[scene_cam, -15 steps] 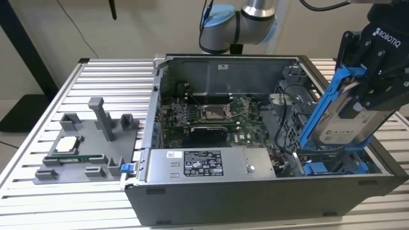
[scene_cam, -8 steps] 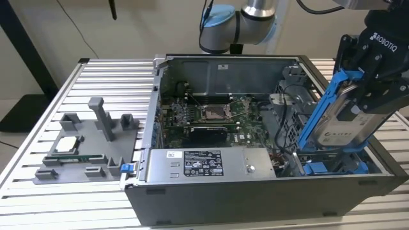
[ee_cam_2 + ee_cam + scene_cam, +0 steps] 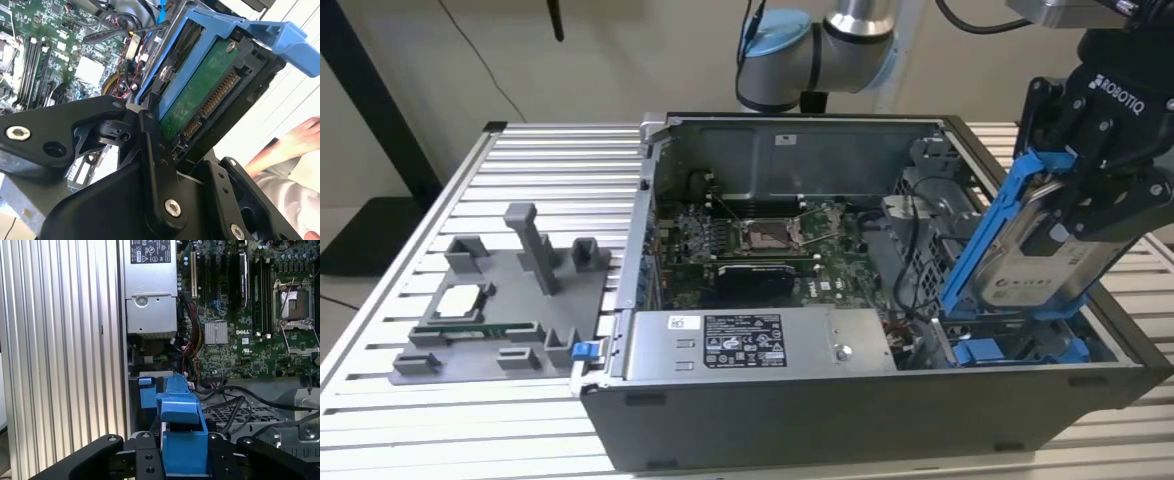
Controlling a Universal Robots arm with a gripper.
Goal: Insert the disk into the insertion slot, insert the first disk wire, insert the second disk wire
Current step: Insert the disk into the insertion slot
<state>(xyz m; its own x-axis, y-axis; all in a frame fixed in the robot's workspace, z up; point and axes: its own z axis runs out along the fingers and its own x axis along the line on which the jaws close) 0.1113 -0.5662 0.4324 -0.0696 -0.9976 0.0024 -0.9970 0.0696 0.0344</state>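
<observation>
Gripper (image 3: 1098,196) is clamped on the disk (image 3: 1023,268), tilted edge-down over the case (image 3: 854,425) at the exterior view's right, seemingly to line up with the slot.

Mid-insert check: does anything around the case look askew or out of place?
Yes. The black gripper holds the silver-grey labelled disk in its bright blue plastic carrier leaning steeply over the open grey metal computer case, not seated. In the second wrist view, a person's hand shows just beyond the disk.
</observation>
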